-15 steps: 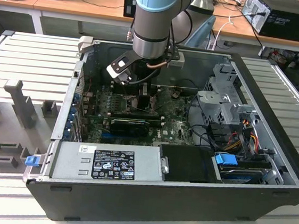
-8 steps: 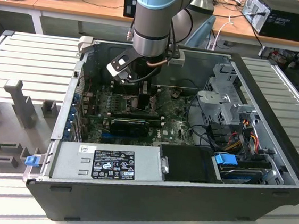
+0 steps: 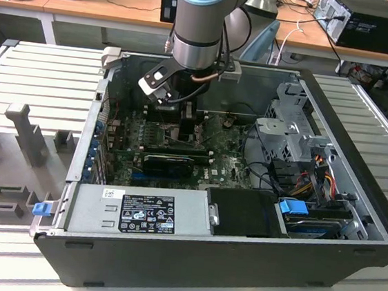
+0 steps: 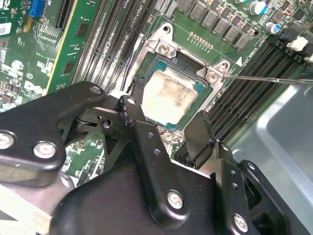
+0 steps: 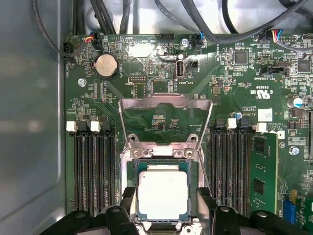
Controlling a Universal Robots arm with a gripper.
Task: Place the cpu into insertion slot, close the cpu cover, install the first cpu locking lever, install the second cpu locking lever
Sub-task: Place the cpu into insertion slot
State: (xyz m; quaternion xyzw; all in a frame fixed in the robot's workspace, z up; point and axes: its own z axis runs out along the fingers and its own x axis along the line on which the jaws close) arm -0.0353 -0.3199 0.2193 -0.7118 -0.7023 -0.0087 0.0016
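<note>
So, ext view's no help for the socket: the arm (image 3: 201, 28) reaches down into the open pc case (image 3: 188, 270) and blocks that whole area. In both wrist views the gripper (image 5: 166, 198) body is cut off at the frame edge. Its 2 fingers (image 4: 131, 115) poke out, spread apart, one each side of the cpu (image 5: 163, 192), not pinching it afaict. 1 cpu, lying flat in the insertion slot (image 5: 161, 152). 1 cpu cover (image 5: 166, 102), flipped up open w/ the board visible thru its window. 1 thin lever rod (image 4: 264, 78) I can pick out for sure, sticking out beside the slot. 2 banks of memory slots (image 5: 95, 171) flank it, exact slot count hard to tell.
</note>
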